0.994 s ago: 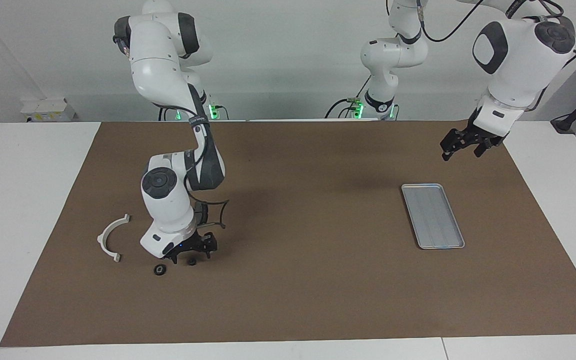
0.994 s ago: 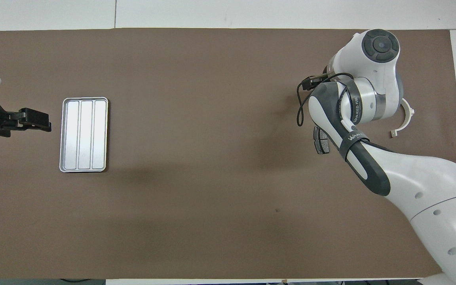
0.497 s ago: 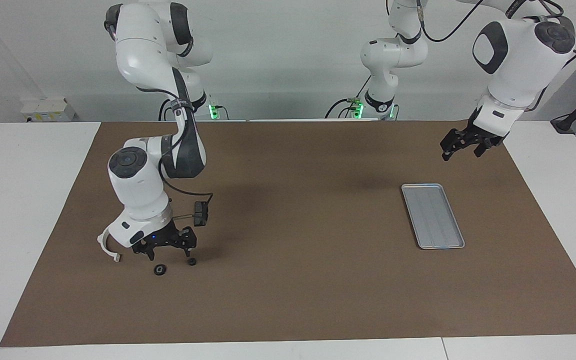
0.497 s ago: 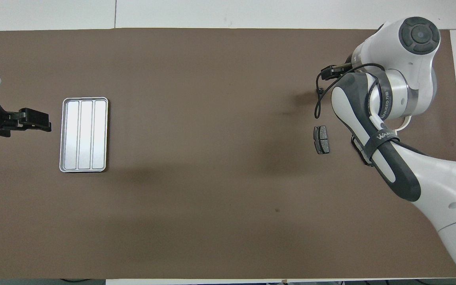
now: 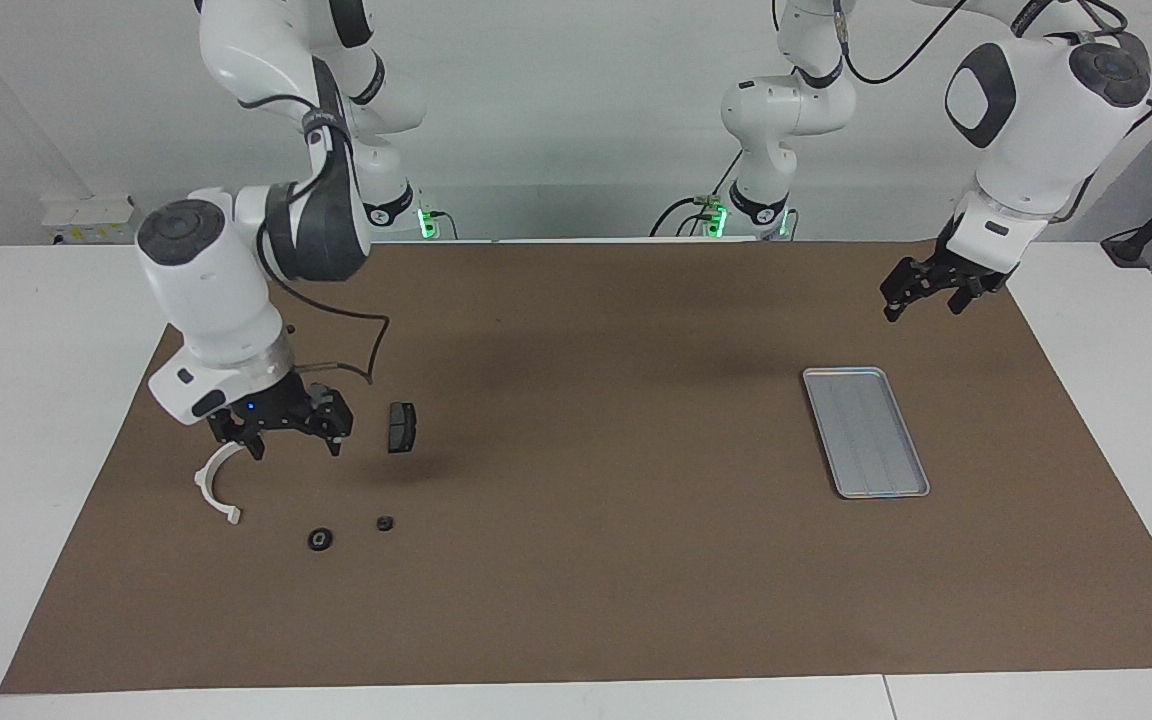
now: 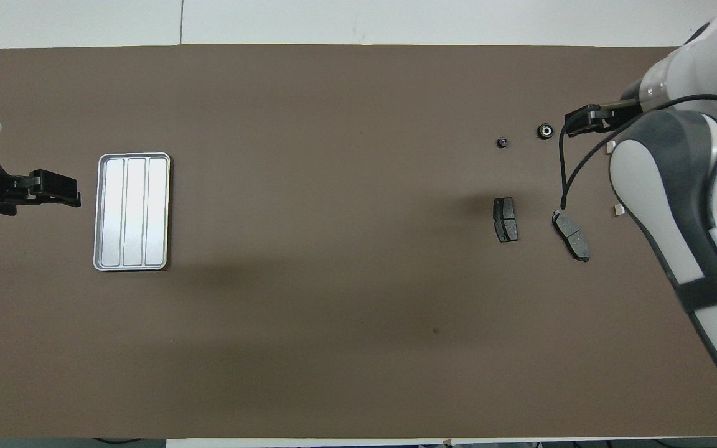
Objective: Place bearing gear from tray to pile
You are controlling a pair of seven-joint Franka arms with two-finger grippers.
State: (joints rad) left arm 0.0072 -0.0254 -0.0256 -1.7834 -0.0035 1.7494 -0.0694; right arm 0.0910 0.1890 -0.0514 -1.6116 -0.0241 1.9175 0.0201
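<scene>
Since a second ago we see the right arm has lifted and swung toward its own end of the table; the right gripper [image 5: 281, 437] now hangs with its jaws spread and nothing between them, over the mat just above the white half-ring bracket [image 5: 216, 484]. One second back it sat low beside the two small round parts.

Left gripper [image 5: 929, 296] has not shifted: it waits in the air beside the tray's outer long side, jaws apart, holding nothing.

View differences: in the overhead view the right arm's body covers nearly all of the bracket, so only the bracket's two tips peek out by the arm. That same view shows both dark brake-pad pieces, one [image 6: 505, 228] clear of the arm and a second [image 6: 571, 234] close beside it. In the facing view we find the first pad [image 5: 401, 427] just beside the right gripper, toward the table's middle; the second we cannot pick out there.

Near to far from the right gripper: bracket beneath it, then the larger bearing gear [image 5: 320, 539] and the smaller one [image 5: 385, 522], both farther from the robots and lying on the brown mat [image 5: 576, 600] with the pile, then the pads.

Well apart, at the left arm's end, the tray [image 5: 866, 431] shows only its ribbed floor.
</scene>
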